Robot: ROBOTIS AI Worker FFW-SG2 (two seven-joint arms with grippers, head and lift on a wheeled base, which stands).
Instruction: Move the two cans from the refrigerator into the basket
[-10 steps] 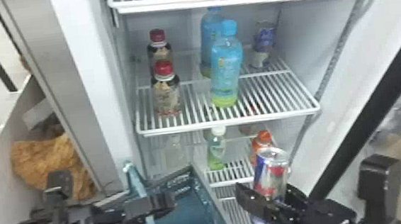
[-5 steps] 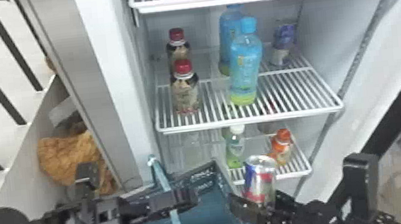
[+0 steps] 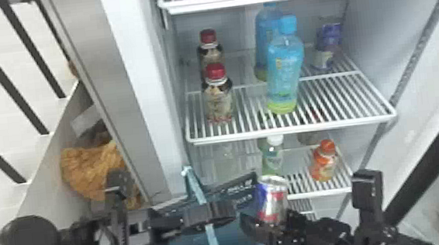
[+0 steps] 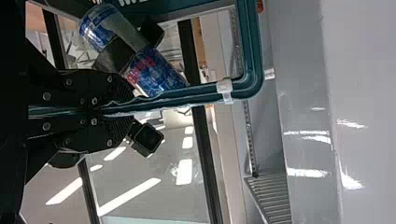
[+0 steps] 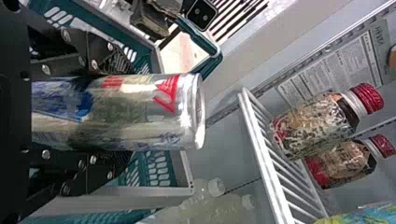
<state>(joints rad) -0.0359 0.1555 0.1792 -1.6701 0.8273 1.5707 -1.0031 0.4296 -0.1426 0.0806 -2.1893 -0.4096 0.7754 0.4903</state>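
Carefully lower the drink can [image 3: 271, 200] into the basket [image 3: 233, 191]
Right claw [image 5: 119, 112] grips it; clear the handle [image 4: 252, 51], clamped in the left claw [image 4: 130, 108], and release low.

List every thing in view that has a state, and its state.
Left pincer: shut on the basket handle
Right pincer: shut on the can
Can: gripped, near upright
Basket handle: raised
Basket: open-topped
Refrigerator: open
Red-capped bottles: standing, capped
Blue-capped bottles: standing, capped
White-capped bottle: standing, capped
Orange bottle: standing, capped
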